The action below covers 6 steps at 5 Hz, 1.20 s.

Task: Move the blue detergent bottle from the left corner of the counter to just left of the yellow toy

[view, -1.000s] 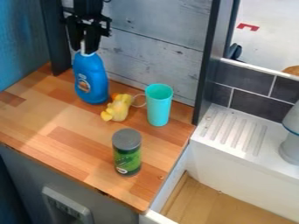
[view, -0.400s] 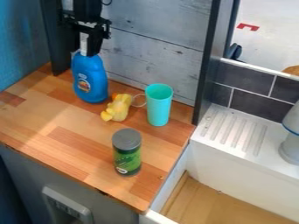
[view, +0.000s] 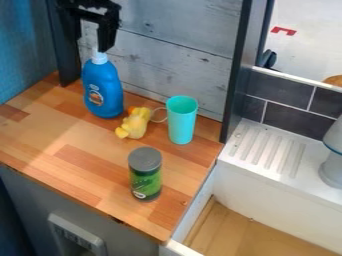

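Up slightly: black two-finger gripper (view: pixel 88 34), fingers apart above blue plastic bottle (view: pixel 103 90), near back edge of wooden bench (view: pixel 40 132); seemingly releasing, next needs clearance.

The cup (view: pixel 181 121) is plain turquoise. To its left in the view, the toy (view: pixel 137 124) is yellow with an orange patch, and beyond that the bottle (view: pixel 102 95) is bright blue, with a white cap (view: pixel 99 58) and a multicoloured label. Above the bottle, the gripper (view: pixel 89 44) is black. Nearer the camera than the cup, the can (view: pixel 145 176) has a grey lid and a green wrapper. Beneath the cup, the counter (view: pixel 57 125) is patterned in tan and reddish-brown wood blocks. Behind the cup, the boards (view: pixel 180 65) are pale grey, flecked dark. Right of it, the tiles (view: pixel 280 89) are charcoal with whitish lines, and the sink (view: pixel 267 182) is white.
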Motion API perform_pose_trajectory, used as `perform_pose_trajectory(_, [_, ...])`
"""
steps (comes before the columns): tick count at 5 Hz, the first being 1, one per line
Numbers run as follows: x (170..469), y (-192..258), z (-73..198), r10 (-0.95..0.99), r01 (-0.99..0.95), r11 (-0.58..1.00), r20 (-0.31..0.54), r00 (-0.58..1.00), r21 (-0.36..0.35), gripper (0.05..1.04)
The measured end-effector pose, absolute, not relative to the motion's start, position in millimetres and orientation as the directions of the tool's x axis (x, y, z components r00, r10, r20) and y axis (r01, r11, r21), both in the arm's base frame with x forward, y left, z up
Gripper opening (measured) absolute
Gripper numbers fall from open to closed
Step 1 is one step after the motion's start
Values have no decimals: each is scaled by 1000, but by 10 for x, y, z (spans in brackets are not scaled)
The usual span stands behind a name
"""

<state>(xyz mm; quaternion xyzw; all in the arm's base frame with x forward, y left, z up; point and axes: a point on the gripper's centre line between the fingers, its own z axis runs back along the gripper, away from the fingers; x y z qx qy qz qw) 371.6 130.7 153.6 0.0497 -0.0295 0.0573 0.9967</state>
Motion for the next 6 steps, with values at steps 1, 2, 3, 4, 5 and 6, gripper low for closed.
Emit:
perform_pose_trajectory(1, [3436, 1173, 1659, 100, -105, 992, 79, 992, 72, 1003])
perform_pose_trajectory(2, [3203, 855, 1583, 131, -129, 991, 51, 990, -47, 1003])
perform_pose_trajectory(3, [3104, 510, 1291, -36, 40, 985, 28, 999, -169, 1001])
perform_pose_trajectory(4, [3083, 496, 1293, -86, 89, 980, 24, 996, -177, 1000])
perform_pose_trajectory(5, [3092, 541, 1259, -118, 122, 982, 35, 992, -143, 1000])
perform_pose_trajectory(6, [3092, 628, 1187, -96, 98, 994, 44, 994, -54, 1000])
